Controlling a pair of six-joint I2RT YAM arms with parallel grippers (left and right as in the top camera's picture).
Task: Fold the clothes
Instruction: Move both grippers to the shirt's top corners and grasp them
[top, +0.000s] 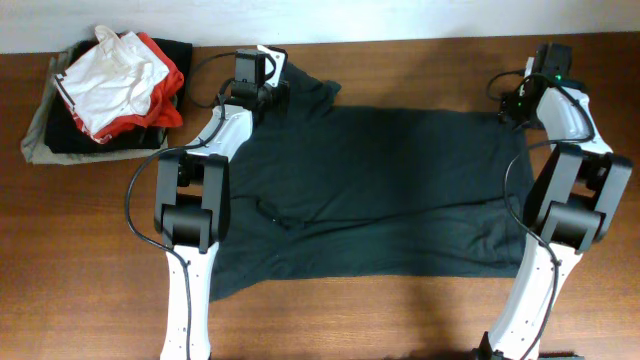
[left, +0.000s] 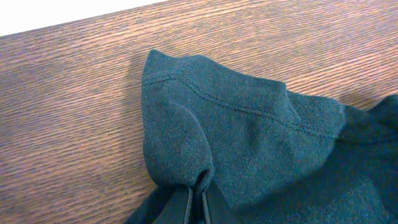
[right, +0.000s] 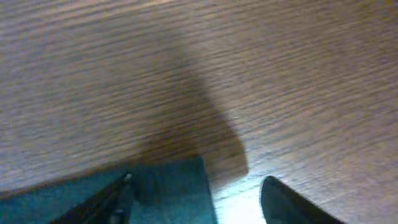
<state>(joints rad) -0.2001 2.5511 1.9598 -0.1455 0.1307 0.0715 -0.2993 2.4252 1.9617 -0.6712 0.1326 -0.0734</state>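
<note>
A dark teal t-shirt (top: 370, 190) lies spread flat across the wooden table. My left gripper (top: 268, 92) is at its far left sleeve and is shut on a pinch of the sleeve fabric (left: 198, 186), which bunches up around the fingertips. My right gripper (top: 512, 108) is open at the shirt's far right corner. In the right wrist view the fingers (right: 199, 193) straddle that corner (right: 177, 186): one finger over the cloth, the other over bare wood.
A pile of clothes (top: 110, 95), white, red and dark pieces, sits at the far left corner of the table (top: 400, 320). The far table edge runs just beyond both grippers.
</note>
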